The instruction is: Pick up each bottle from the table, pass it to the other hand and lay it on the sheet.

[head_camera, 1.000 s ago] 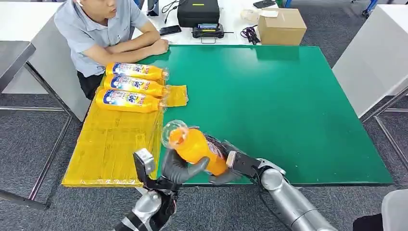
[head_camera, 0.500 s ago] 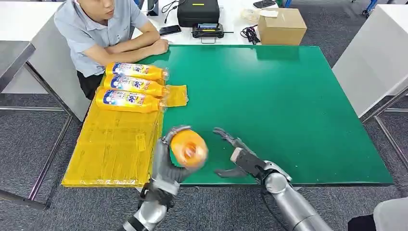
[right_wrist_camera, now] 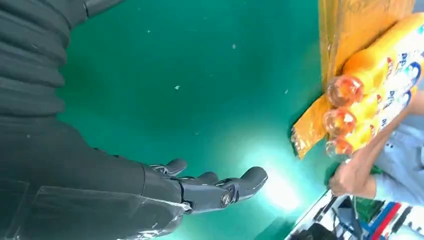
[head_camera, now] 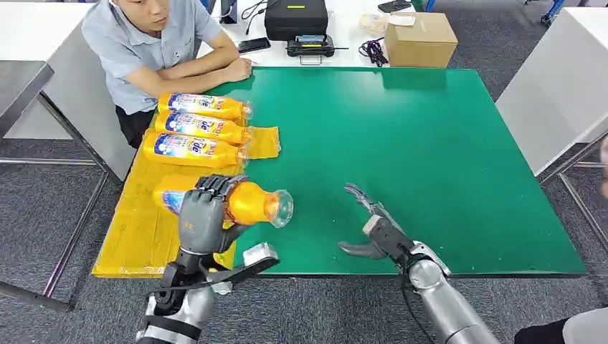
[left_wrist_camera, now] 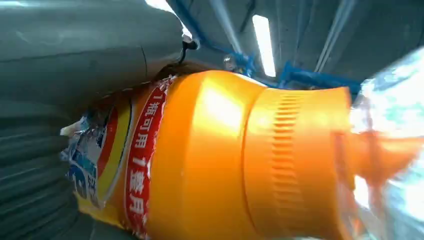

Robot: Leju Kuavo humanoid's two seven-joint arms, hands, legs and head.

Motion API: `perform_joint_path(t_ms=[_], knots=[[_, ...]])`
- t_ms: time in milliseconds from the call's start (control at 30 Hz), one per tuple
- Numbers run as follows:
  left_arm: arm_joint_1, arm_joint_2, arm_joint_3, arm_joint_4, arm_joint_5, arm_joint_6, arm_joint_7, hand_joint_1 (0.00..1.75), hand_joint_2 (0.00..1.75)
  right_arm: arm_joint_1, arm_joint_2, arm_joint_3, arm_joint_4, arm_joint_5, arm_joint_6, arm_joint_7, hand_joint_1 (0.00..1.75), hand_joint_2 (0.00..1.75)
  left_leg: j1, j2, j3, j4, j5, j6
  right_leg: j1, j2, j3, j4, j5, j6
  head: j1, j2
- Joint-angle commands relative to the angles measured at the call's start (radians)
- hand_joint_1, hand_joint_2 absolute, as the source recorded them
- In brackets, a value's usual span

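My left hand grips an orange bottle with a clear cap, held on its side over the yellow sheet's right edge, cap pointing toward the green table. Up close the orange bottle shows its red and blue label beside my left hand. Three more orange bottles lie side by side at the sheet's far end, and they appear as orange bottles in the right wrist view. My right hand hovers open over the table's near edge, fingers spread, holding nothing.
A person sits at the far left, forearms resting near the lying bottles. A cardboard box, a black case and cables stand on the white table beyond. A white table stands at the right.
The bottle has passed from my right hand to my left, which swung it left over the sheet and turned it on its side. My right hand opened and stays over the table.
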Motion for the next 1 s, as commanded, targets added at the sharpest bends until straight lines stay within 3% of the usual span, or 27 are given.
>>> perform_joint_path(t_ms=[33, 167, 267, 300, 567, 667, 867, 1000], knots=[[-0.221, 0.188, 0.034, 0.379, -0.119, -0.003, 0.274, 1.75, 1.75, 0.047, 0.05, -0.109, 0.027, 0.012, -0.009, -0.016, 0.0, 1.75, 0.001, 0.002, 0.007, -0.002, -0.001, -0.003, 0.001, 0.001, 0.006, -0.002, -0.001, -0.003, 0.0, 0.0], [-0.34, 0.214, -0.023, 0.615, -0.084, -0.003, 0.298, 1.75, 1.75, 0.051, 0.079, -0.137, 0.055, 0.035, 0.009, -0.025, 0.0, 1.75, 0.001, -0.002, 0.004, -0.002, 0.001, -0.002, 0.001, -0.002, 0.003, -0.001, 0.0, -0.002, 0.0, 0.0], [-0.373, 0.228, -0.083, 0.674, -0.123, -0.003, 0.359, 1.75, 1.75, 0.044, 0.085, -0.138, 0.074, 0.037, 0.016, -0.03, 0.0, 1.75, 0.002, -0.001, 0.005, -0.001, 0.0, -0.003, 0.002, -0.002, 0.005, -0.001, -0.001, -0.003, 0.0, 0.0], [-0.41, 0.257, -0.202, 0.74, -0.024, -0.003, 0.414, 1.75, 1.75, 0.036, 0.085, -0.122, 0.085, 0.023, 0.012, -0.029, 0.0, 1.75, 0.001, -0.001, 0.005, -0.001, 0.0, -0.003, 0.001, -0.002, 0.004, -0.001, -0.001, -0.003, 0.0, 0.0], [-0.449, 0.243, -0.194, 0.831, -0.013, -0.003, 0.381, 1.75, 1.75, 0.025, 0.096, -0.123, 0.103, 0.026, 0.018, -0.031, 0.0, 1.75, 0.001, 0.002, 0.003, 0.0, 0.0, -0.003, 0.001, 0.001, 0.002, 0.0, -0.001, -0.002, 0.0, 0.0], [-0.452, 0.205, -0.166, 0.875, 0.075, -0.003, 0.273, 1.75, 1.75, 0.032, 0.099, -0.13, 0.104, 0.032, 0.019, -0.032, 0.0, 1.75, 0.002, 0.002, 0.005, 0.0, -0.001, -0.004, 0.002, 0.001, 0.005, 0.0, -0.001, -0.003, 0.0, 0.0], [-0.451, 0.195, -0.164, 0.88, 0.088, -0.003, 0.26, 1.75, 1.75, 0.035, 0.1, -0.131, 0.103, 0.033, 0.017, -0.032, 0.0, 1.75, 0.001, 0.001, 0.003, 0.001, -0.001, -0.003, 0.001, 0.0, 0.003, 0.001, -0.001, -0.003, 0.0, 0.0], [-0.439, 0.15, -0.142, 0.876, 0.212, -0.07, 0.165, 1.75, 1.75, 0.041, 0.108, -0.132, 0.1, 0.047, 0.026, -0.032, 0.0, 1.75, 0.002, 0.0, 0.004, 0.001, -0.001, -0.004, 0.002, -0.001, 0.004, 0.0, -0.002, -0.003, 0.0, 0.0]])
